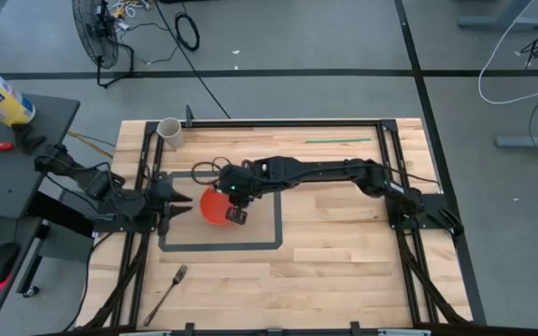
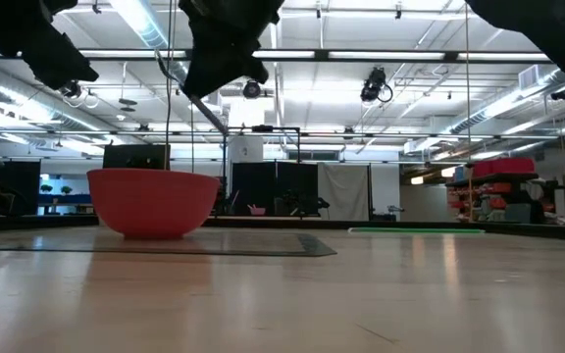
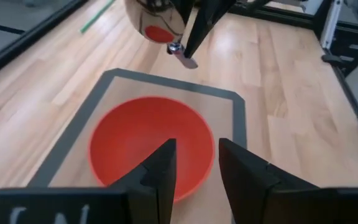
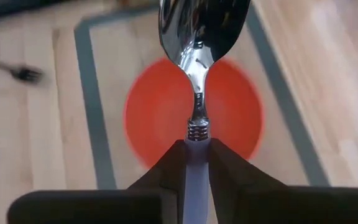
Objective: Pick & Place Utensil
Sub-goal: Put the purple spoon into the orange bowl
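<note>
A metal spoon [image 4: 201,25] with a pale lilac handle sits in my right gripper [image 4: 196,163], which is shut on it above the red bowl [image 4: 166,118]. The red bowl [image 1: 213,207] stands on its base inside a grey tape rectangle [image 1: 274,233] on the table. In the left wrist view the spoon [image 3: 156,22] hangs over the bowl's far side [image 3: 151,146]. My left gripper [image 3: 194,171] is open, just left of the bowl and pointing at it. A dark fork [image 1: 166,291] lies flat near the table's near edge. My right gripper pinches the spoon's lilac handle [image 4: 196,148] between its two fingers, just behind the ribbed metal collar. The spoon runs along the fingers, its bowl end [image 4: 201,25] sticking out ahead. The fingers come from the table's right, slanting down. The spoon is lifted clear above the red bowl.
A pale cup [image 1: 170,133] stands near the table's far left corner. A thin green stick [image 1: 339,141] lies by the far edge. The fork [image 4: 20,73] lies outside the tape. Bare wood stretches across the table's near and right parts.
</note>
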